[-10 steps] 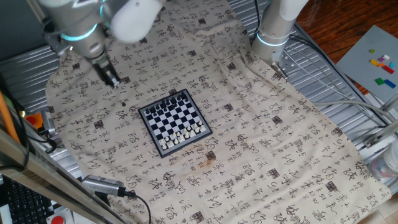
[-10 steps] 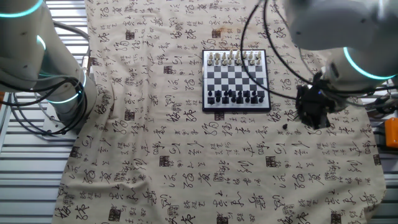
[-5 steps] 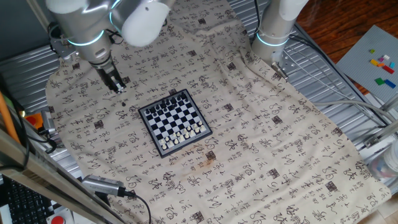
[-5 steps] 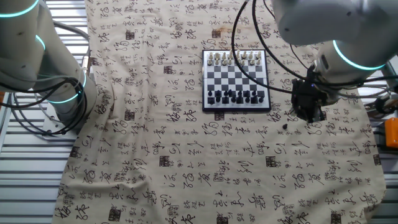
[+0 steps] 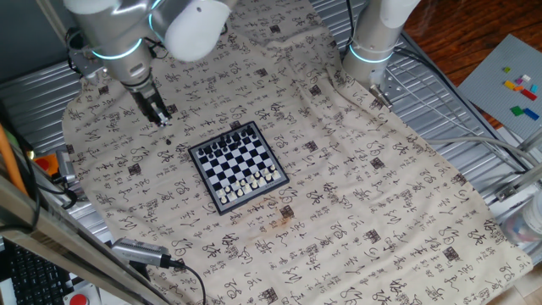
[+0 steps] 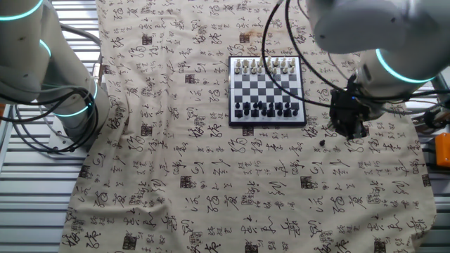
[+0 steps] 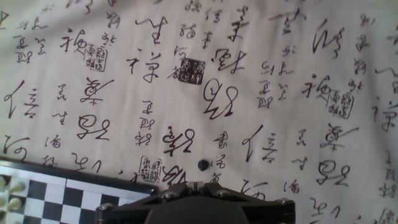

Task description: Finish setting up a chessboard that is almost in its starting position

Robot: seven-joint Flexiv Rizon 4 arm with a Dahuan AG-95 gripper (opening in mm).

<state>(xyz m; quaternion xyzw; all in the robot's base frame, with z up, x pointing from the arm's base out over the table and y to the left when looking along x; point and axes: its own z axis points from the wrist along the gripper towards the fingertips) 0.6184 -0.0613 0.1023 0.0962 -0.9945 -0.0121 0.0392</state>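
The chessboard (image 5: 236, 164) lay a little left of the middle of one fixed view, turned at an angle on a pale cloth (image 5: 356, 195) printed all over with dark calligraphy. In the other fixed view the same board (image 6: 266, 91) sat in the upper middle of the frame, square to the picture, with a row of white pieces (image 6: 265, 66) along its top edge and dark pieces (image 6: 267, 109) along its bottom edge. A corner of the board (image 7: 62, 194) also showed in the lower left of the hand view.

The gripper (image 5: 157, 115) hung in the upper left of the first fixed view, off the board and above the cloth. From the other side it (image 6: 349, 125) stood to the right of the board, near its lower right corner but apart from it. The fingers were closed; in the hand view their tips showed together at the bottom edge.

A small dark piece (image 5: 168, 141) lay alone on the cloth, between the gripper and the board. In the other fixed view it (image 6: 323, 143) sat just below and left of the gripper, and in the hand view it (image 7: 203, 165) appeared as a round dot just above the fingertips.

A second arm's base (image 5: 373, 42) stood at the top right of the first fixed view.
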